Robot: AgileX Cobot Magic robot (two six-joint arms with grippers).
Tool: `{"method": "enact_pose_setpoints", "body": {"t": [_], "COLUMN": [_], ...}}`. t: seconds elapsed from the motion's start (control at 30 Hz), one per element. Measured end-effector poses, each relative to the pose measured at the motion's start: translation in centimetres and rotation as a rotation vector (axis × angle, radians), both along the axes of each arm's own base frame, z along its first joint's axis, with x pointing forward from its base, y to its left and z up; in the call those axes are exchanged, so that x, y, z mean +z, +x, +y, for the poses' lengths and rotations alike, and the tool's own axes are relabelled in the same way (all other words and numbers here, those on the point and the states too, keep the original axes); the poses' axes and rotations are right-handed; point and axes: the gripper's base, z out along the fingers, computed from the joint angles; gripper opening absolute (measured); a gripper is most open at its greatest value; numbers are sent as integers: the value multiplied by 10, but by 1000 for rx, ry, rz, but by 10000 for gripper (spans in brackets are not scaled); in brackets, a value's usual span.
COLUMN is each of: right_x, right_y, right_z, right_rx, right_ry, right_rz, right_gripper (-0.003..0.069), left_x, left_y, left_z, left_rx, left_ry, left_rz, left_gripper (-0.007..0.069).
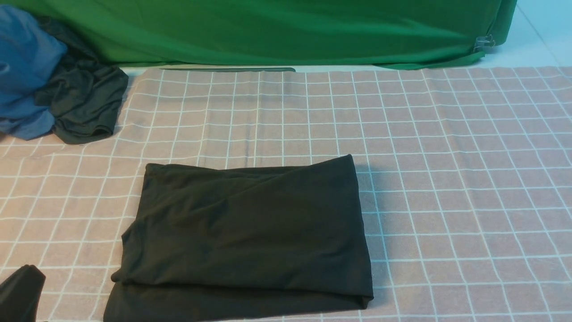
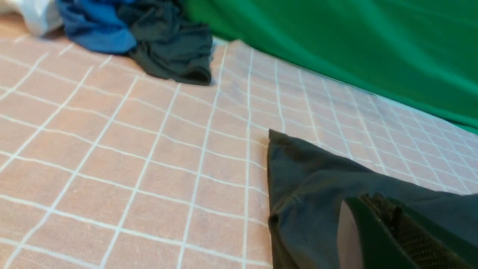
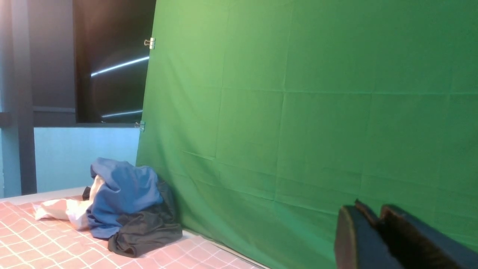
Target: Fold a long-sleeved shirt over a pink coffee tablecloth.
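The large black cotton long-sleeved shirt (image 1: 246, 237) lies folded into a thick, roughly rectangular packet in the near middle of the wide dusty-pink tablecloth with its grid of thin white lines (image 1: 447, 179), its layered edges stacked along the near side and its chest print out of sight. Judging by that shape the folding looks all but finished, so the step in hand seems to be letting go and clearing away. Doing that well means lifting each arm up and off without dragging a layer, since the top ply sits loosely with soft diagonal creases and a snagged edge would slide it askew; any last tidying should press down flat, not push sideways. The left gripper (image 2: 388, 228) shows only as a dark shape in the near left corner of the front view; in its own wrist view its fingers are together with nothing between them, hanging near the packet's left corner, and whether they brush the cloth cannot be told. The right gripper (image 3: 377, 220), absent from the front view, is raised facing the plain green backdrop cloth (image 3: 298, 112); its fingers stand nearly closed with a narrow gap and hold nothing. The bunched pile of blue and dark clothes (image 1: 53, 85) sits well apart at the far left.
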Motion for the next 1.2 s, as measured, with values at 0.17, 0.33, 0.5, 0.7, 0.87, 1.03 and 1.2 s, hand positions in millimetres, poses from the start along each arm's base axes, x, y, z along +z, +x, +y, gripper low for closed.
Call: {"method": "enact_pose_setpoints", "body": {"t": [0.17, 0.33, 0.5, 0.7, 0.87, 1.03, 1.2], "right_x": [0, 0, 0, 0, -5, -44, -109], "right_y": [0, 0, 0, 0, 0, 8, 15], "right_z": [0, 0, 0, 0, 0, -7, -22], "right_rx": [0, 0, 0, 0, -10, -176, -406], "right_ry": [0, 0, 0, -1, -46, -110, -146], "right_rz": [0, 0, 0, -1, 21, 99, 269], "right_gripper": [135, 144, 159, 174, 186, 197, 202], "left_x": [0, 0, 0, 0, 0, 0, 0], "left_y": [0, 0, 0, 0, 0, 0, 0], "left_z": [0, 0, 0, 0, 0, 0, 0], "left_rx": [-2, -2, -2, -2, -2, -1, -1], "left_ry": [-12, -14, -15, -15, -13, -3, -2], "left_rz": [-5, -6, -6, -6, -6, -6, -6], "left_gripper": [14, 14, 15, 15, 15, 15, 15]}}
